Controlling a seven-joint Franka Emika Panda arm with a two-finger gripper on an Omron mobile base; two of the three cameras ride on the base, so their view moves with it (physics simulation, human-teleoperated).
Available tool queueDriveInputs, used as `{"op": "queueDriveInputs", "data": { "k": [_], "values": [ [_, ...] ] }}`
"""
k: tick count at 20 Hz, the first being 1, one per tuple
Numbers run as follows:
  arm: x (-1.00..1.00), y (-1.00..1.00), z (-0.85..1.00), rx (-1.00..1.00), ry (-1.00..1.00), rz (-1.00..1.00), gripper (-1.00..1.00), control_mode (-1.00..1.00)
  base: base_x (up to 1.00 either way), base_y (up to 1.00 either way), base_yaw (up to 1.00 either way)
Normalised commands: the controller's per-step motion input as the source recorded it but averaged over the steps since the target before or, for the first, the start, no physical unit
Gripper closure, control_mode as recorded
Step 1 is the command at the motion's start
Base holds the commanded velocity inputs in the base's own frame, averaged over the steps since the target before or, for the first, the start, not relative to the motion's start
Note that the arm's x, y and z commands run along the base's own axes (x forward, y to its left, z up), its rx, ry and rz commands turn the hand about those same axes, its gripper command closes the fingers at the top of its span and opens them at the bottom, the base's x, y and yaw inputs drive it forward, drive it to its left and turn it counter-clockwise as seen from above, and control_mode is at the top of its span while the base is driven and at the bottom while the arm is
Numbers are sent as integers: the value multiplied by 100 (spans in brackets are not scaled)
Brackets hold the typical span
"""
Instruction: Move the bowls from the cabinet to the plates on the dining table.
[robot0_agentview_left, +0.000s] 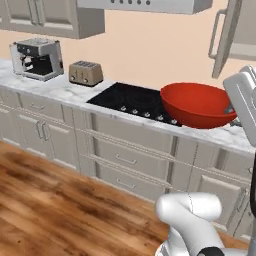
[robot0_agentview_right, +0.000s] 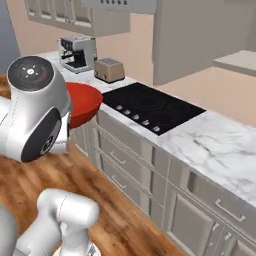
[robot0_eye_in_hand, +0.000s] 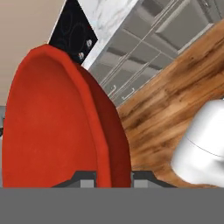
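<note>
The gripper (robot0_eye_in_hand: 113, 177) has its fingers clamped on the rim of the glossy red bowl (robot0_agentview_left: 199, 104), which is carried in the air just in front of the black cooktop (robot0_agentview_left: 132, 99), out of the cabinet (robot0_agentview_left: 235, 35) but not yet on a plate. The round, smooth bowl hangs above the wood-grain floor (robot0_agentview_left: 60, 200); beyond the cooktop stand a toaster (robot0_agentview_left: 85, 73) and a coffee machine (robot0_agentview_left: 37, 58) on veined marble.

No readable text, labels, brands or numbers on anything.
</note>
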Motion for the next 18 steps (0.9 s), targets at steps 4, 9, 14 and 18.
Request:
{"op": "queueDriveInputs", "data": {
  "k": [4, 9, 14, 18],
  "values": [
    [0, 0, 0, 0, 0, 0, 100, 100, -7, 7, 59],
    [0, 0, 0, 0, 0, 0, 100, 100, -4, 0, 59],
    [0, 0, 0, 0, 0, 0, 100, 100, -3, 2, 61],
    [0, 0, 0, 0, 0, 0, 100, 100, 0, 0, 67]
  ]
}}
